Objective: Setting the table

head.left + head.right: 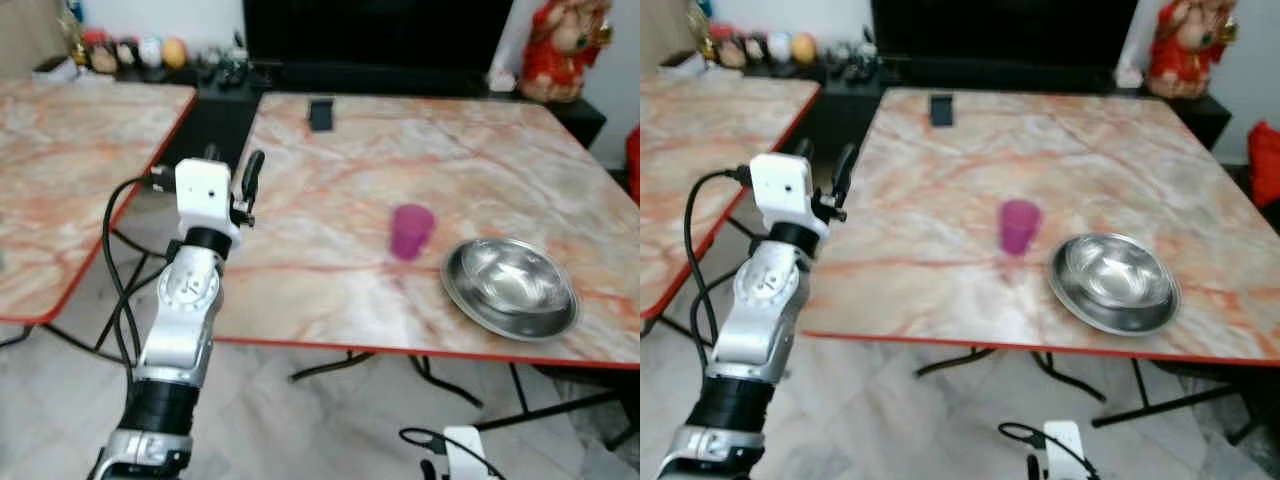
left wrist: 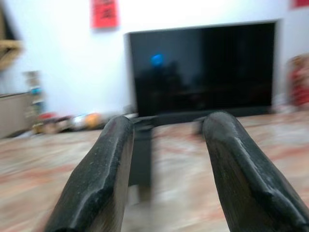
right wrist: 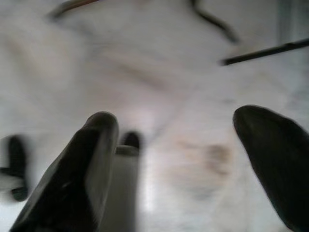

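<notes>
**Cup and bowl on the table, both grippers empty**

Head view: purple cup (image 1: 411, 231) stands just beside the steel bowl (image 1: 510, 286) on the marble table (image 1: 330, 180). Left gripper (image 1: 232, 185) is raised at the table's left edge.

Left wrist: fingers (image 2: 99, 183) spread, holding nothing.

Right wrist: right gripper (image 3: 174, 169) released too, over pale floor (image 3: 159, 63).

Steel bowl (image 1: 511, 287) lying partly blurred | red figurine (image 1: 563, 45) being cropped by top edge | right wrist view smearing floor (image 3: 159, 87) detail
</notes>
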Controlling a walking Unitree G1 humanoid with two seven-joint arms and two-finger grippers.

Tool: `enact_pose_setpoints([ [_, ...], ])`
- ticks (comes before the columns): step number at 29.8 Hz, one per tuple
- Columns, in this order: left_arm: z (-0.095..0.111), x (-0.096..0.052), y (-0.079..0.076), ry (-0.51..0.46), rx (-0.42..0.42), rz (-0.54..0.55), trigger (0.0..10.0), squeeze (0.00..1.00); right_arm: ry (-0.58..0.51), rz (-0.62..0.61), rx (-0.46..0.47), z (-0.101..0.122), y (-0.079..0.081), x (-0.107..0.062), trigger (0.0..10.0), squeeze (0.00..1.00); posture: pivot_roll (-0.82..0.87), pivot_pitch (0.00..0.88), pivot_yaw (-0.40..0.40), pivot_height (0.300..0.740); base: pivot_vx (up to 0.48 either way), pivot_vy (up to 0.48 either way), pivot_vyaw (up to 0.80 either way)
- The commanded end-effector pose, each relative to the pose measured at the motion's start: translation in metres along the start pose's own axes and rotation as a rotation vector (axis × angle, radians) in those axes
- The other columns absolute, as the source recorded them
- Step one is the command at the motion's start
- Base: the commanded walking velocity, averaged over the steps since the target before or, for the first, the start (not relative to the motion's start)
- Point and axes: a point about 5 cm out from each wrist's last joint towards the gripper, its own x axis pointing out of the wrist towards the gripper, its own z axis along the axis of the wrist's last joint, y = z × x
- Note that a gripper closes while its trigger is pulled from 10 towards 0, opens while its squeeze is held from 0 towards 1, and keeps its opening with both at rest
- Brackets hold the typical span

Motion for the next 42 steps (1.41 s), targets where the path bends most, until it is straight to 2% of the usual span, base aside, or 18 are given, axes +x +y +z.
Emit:
enact_pose_setpoints([
  [1, 0.007, 0.004, -0.006, -0.024, -0.014, -0.010, 10.0, 0.00, 0.005, -0.018, 0.003, -0.002, -0.007, 0.000, 10.0, 0.00, -0.02, 0.000, -0.037, 0.740, 0.000, 0.480, 0.00],
  [16, 0.008, 0.003, -0.007, -0.023, -0.006, -0.007, 10.0, 0.00, -0.002, -0.009, -0.002, 0.000, -0.007, 0.000, 10.0, 0.00, -0.02, 0.000, -0.043, 0.740, 0.000, 0.476, 0.00],
  [29, 0.009, 0.003, -0.007, -0.030, 0.009, -0.007, 10.0, 0.00, -0.006, 0.003, -0.019, 0.000, -0.007, 0.000, 10.0, 0.00, -0.01, 0.000, -0.041, 0.740, 0.000, 0.000, 0.00],
  [37, 0.009, 0.002, -0.005, -0.027, 0.020, 0.002, 10.0, 0.00, -0.012, 0.011, -0.021, 0.001, -0.006, 0.000, 10.0, 0.00, -0.01, 0.000, -0.041, 0.740, 0.000, 0.000, 0.70],
  [42, 0.005, -0.001, 0.003, -0.006, 0.035, 0.033, 10.0, 0.00, -0.012, 0.014, -0.020, 0.001, -0.005, 0.000, 10.0, 0.00, -0.01, 0.000, -0.040, 0.740, 0.000, 0.000, 0.80],
])
